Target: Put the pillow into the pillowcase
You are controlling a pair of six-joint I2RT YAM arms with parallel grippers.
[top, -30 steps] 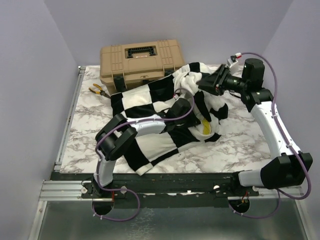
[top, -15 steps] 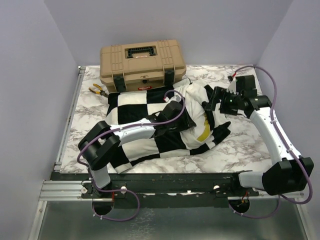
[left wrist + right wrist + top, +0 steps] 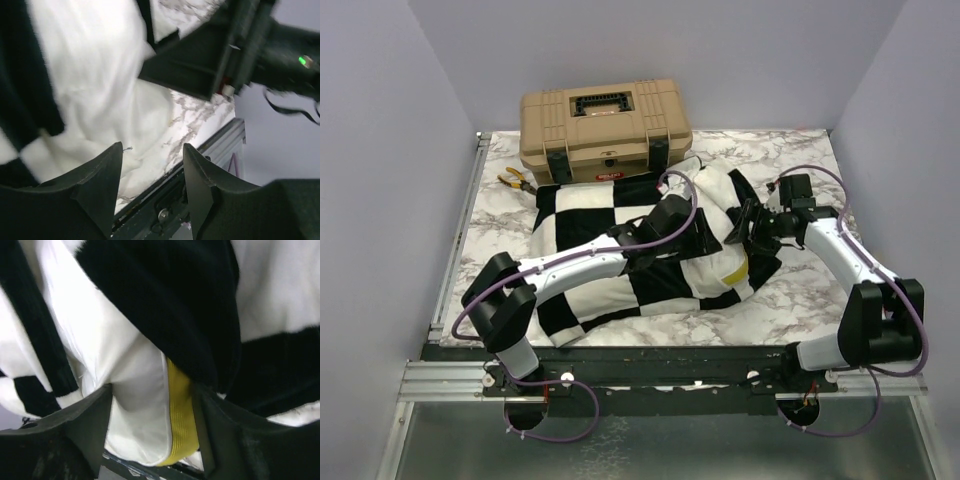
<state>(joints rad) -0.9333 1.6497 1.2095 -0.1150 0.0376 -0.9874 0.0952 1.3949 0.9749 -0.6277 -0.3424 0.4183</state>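
Release just made: left pincer (image 3: 152, 147) and right pincer (image 3: 152, 390) now gape open; pillowcase (image 3: 580, 205) slumps onto the desk, pillow (image 3: 135, 365) edge still exposed.

Pillow (image 3: 142, 410) mostly outside pillowcase (image 3: 582, 215)

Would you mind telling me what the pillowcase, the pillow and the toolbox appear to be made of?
The pillowcase looks like soft fleece, its checks matte and fuzzy-edged. The pillow seems smooth white woven cloth, creased, with a ribbed yellow edge strip. The toolbox looks like matte tan moulded plastic with black latches.
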